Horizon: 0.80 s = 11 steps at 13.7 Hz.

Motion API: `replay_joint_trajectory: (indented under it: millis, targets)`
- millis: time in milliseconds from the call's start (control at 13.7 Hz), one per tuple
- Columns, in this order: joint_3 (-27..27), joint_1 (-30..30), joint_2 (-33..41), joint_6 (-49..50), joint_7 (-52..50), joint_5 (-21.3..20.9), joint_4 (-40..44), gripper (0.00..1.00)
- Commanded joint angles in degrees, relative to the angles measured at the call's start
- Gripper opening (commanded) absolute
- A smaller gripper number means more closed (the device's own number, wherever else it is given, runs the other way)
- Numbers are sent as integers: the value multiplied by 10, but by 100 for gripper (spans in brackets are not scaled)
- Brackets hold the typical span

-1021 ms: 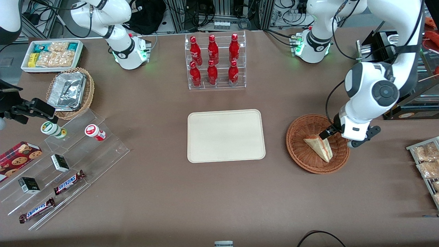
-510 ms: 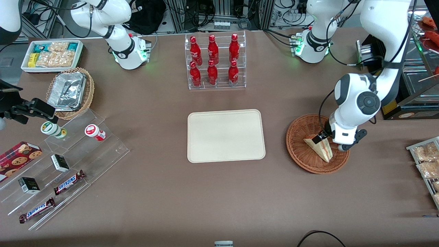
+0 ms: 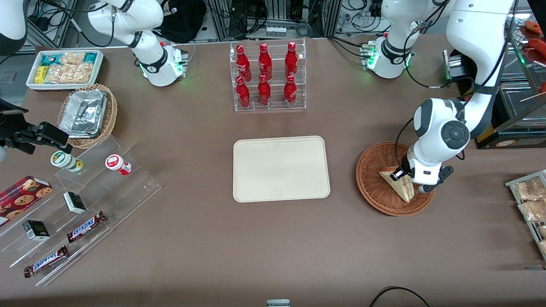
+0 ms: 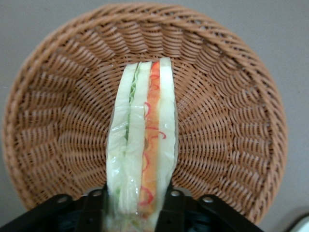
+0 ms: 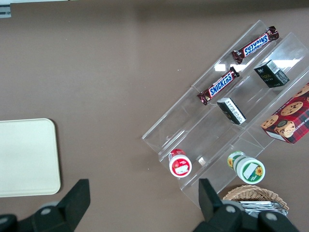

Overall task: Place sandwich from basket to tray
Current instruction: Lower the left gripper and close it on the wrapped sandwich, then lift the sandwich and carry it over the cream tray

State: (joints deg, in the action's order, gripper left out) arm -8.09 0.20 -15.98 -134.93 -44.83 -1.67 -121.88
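Note:
The sandwich (image 3: 400, 186) lies in the reddish-brown wicker basket (image 3: 370, 172), a white wedge with red, orange and green layers. My left gripper (image 3: 404, 176) is down in the basket at the sandwich's wide end, the end farther from the front camera. In the left wrist view the sandwich (image 4: 143, 140) stands on edge in the basket (image 4: 231, 121). The gripper (image 4: 137, 215) straddles it there, with its black fingers (image 4: 170, 210) pressed against both bread faces. The cream tray (image 3: 281, 168) sits bare at the table's middle, beside the basket toward the parked arm's end.
A clear rack of red bottles (image 3: 266, 76) stands farther from the front camera than the tray. Snack packets (image 3: 531, 200) lie at the working arm's end. A tan basket with foil containers (image 3: 87, 114), a white snack bin (image 3: 65, 68) and acrylic steps with snacks (image 3: 85, 200) fill the parked arm's end.
The left arm has lowered and drawn in over the basket, bringing the gripper down around the sandwich's wide end. The sandwich has stayed in place.

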Motion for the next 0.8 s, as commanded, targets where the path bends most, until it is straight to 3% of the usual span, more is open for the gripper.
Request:
replay_joint_trajectory:
  millis: [0, 292, 729]
  targets:
    - [2, -5, 31, 120, -10, -9, 70, 7]
    - [1, -64, 32, 279, -12, -18, 204, 8]
    - [-11, -218, -46, 283, -20, -9, 275, 8]
